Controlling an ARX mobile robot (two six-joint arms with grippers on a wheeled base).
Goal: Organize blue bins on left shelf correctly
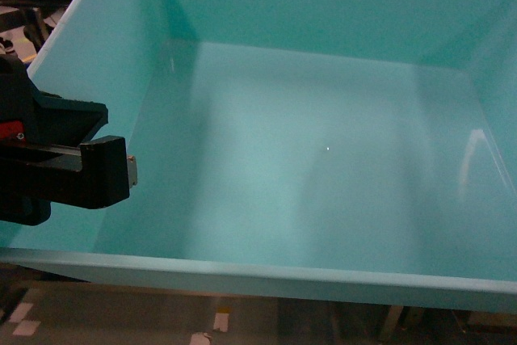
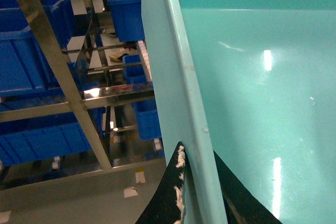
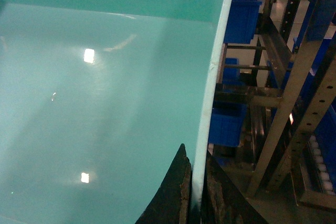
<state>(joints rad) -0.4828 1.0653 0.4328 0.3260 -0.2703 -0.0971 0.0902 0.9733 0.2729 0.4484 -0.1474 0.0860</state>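
We see the turquoise bin (image 1: pixel 323 159) filling the head view, empty and tilted toward us. Our left gripper (image 2: pixel 197 182) pinches its wall at nine o'clock; our right gripper (image 3: pixel 195 182) clamps the opposite rim. Dark blue bins (image 2: pixel 31 56) sit on the steel shelf (image 2: pixel 63 77) beyond.

The tub (image 1: pixel 323 159) filling the head view is a plain pale turquoise, unpatterned, with white glints of glare; the left gripper (image 1: pixel 105 169) at left of that frame is black with a small red spot; in the left wrist view, upper left, the bins (image 2: pixel 23 51) are dark royal blue; the shelf (image 2: pixel 63 72) is shiny silver steel; its rollers (image 2: pixel 144 59) are white.
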